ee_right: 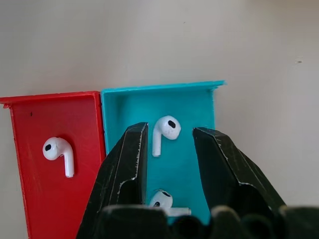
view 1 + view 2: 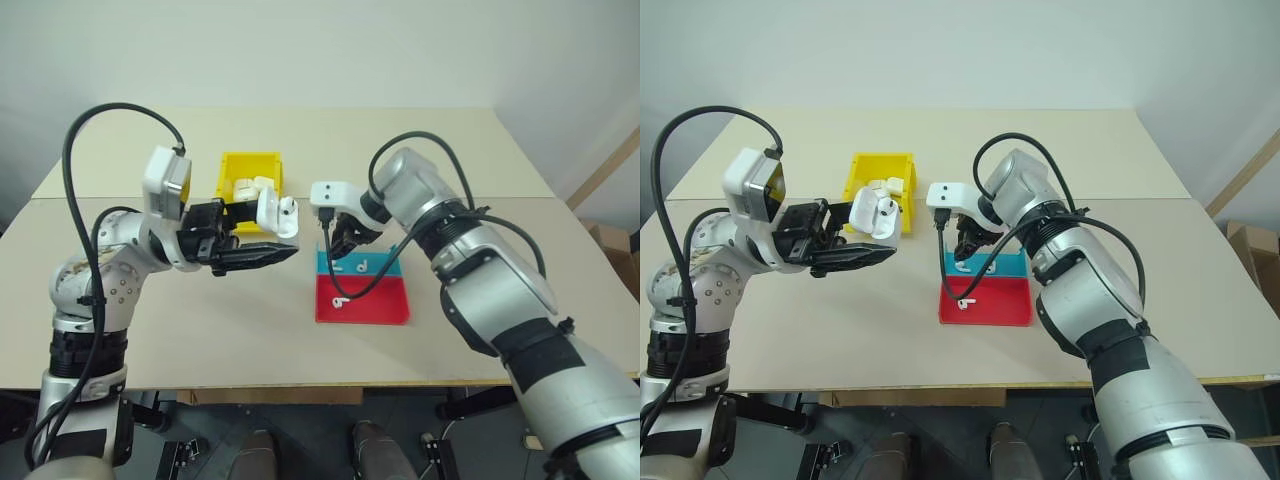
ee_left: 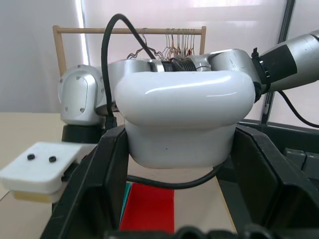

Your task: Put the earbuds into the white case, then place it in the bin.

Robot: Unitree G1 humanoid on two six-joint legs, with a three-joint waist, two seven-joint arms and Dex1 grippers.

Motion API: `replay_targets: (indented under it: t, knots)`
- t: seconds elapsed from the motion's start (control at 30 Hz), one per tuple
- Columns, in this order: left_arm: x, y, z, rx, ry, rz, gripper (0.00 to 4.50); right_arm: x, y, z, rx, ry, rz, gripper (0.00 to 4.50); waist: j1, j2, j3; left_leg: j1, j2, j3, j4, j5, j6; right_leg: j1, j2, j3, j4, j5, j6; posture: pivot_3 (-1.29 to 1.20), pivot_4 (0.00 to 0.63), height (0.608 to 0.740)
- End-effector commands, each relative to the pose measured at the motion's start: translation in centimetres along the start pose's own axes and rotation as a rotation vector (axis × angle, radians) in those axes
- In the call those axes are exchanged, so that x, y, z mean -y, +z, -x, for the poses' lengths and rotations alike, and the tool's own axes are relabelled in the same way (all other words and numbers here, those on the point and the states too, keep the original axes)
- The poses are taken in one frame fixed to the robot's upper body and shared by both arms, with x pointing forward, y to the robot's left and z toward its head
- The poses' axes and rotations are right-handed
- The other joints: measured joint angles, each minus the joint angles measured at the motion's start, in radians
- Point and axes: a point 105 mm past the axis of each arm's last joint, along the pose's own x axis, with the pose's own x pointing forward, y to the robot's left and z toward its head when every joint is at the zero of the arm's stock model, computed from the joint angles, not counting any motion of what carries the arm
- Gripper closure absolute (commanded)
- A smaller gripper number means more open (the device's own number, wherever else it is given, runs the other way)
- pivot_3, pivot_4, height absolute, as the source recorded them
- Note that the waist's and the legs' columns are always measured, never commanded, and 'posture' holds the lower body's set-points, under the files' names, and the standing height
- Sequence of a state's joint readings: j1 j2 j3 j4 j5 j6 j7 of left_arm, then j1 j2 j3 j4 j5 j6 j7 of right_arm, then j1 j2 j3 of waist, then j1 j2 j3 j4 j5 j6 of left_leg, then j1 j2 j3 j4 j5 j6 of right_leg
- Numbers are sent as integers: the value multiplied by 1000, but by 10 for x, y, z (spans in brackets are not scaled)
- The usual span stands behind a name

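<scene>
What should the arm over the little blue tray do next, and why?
Probably ease straight down and close. The right gripper hangs open above the blue compartment, an earbud lying between its fingers but not yet gripped. The left gripper already holds the white case with its lid open.

A beige bench (image 2: pixel 300 340) stands against a plain white wall (image 2: pixel 300 50); a wooden rack (image 3: pixel 129 31) holds wire hangers (image 3: pixel 174 42).

I see bright, even light across the beige matte tabletop (image 2: pixel 300 330), with soft shadows. Glare streaks the rounded glossy white plastic case (image 3: pixel 182 117), backlit by a pale window. My right wrist view is sharp.
</scene>
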State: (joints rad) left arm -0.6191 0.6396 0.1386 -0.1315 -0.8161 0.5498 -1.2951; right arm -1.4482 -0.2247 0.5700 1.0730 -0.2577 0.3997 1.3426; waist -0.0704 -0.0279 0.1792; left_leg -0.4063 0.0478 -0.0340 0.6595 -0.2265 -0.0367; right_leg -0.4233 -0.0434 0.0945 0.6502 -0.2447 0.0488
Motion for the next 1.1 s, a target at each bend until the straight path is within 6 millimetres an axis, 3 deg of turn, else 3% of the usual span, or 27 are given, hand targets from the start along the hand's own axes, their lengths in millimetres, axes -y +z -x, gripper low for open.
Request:
replay_targets:
  t: [0.03, 1.1]
  knots:
    - [4, 12, 0, 20, -8, -42, 1731, 4, 5, 5, 4, -23, 28, 2685, 0, 0, 0, 0, 0, 0, 0, 0, 0, 0, 0, 0, 0, 0, 0, 0, 150, 740]
    - [12, 12, 7, -9, -3, -31, 1731, -3, -8, -30, -8, -39, -43, 2685, -3, 0, 0, 1, 0, 0, 0, 0, 0, 0, 0, 0, 2, 0, 0, 0, 150, 740]
